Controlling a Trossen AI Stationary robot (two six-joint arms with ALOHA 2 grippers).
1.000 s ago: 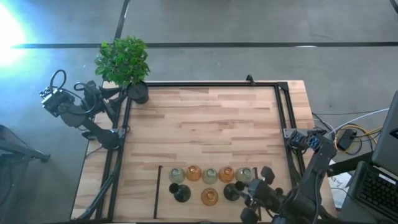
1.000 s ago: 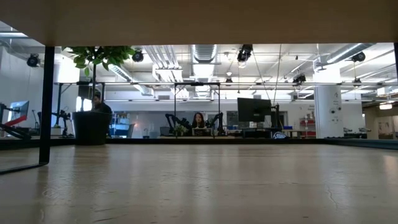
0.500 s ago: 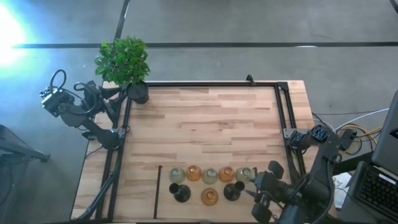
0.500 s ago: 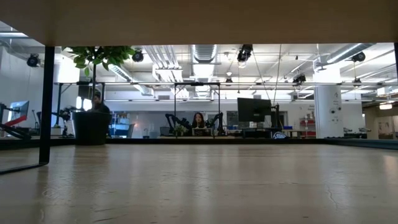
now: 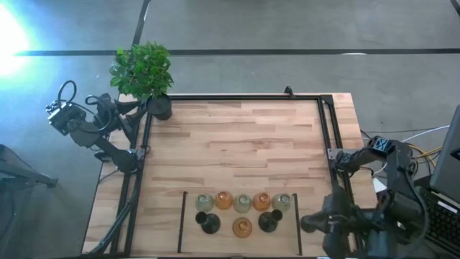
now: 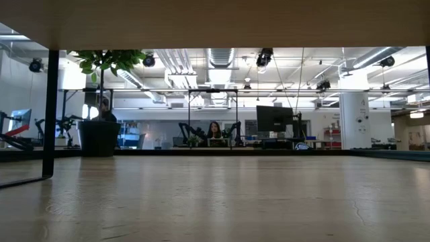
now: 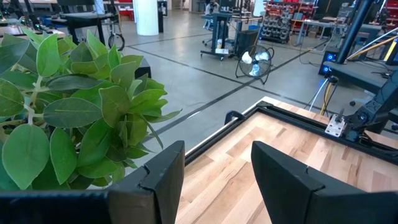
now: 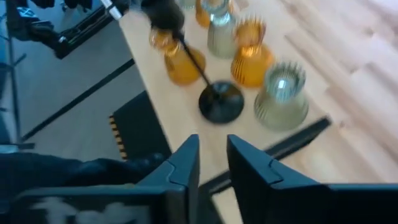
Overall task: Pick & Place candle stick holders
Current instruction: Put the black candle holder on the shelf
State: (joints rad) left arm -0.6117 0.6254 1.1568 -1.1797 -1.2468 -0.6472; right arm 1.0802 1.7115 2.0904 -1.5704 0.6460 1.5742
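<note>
Eight candle stick holders stand grouped; right tool nearly together, empty; left tool apart.

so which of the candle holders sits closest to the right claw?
The pale greenish glass holder at the right end of the back row. Beside it stands the black stemmed holder; the other holders lie farther left of the right claw.

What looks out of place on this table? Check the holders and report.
Nothing stands out: the candle stick holders stand upright in a tidy cluster near the table edge, none tipped or broken; the plant is upright too.
</note>
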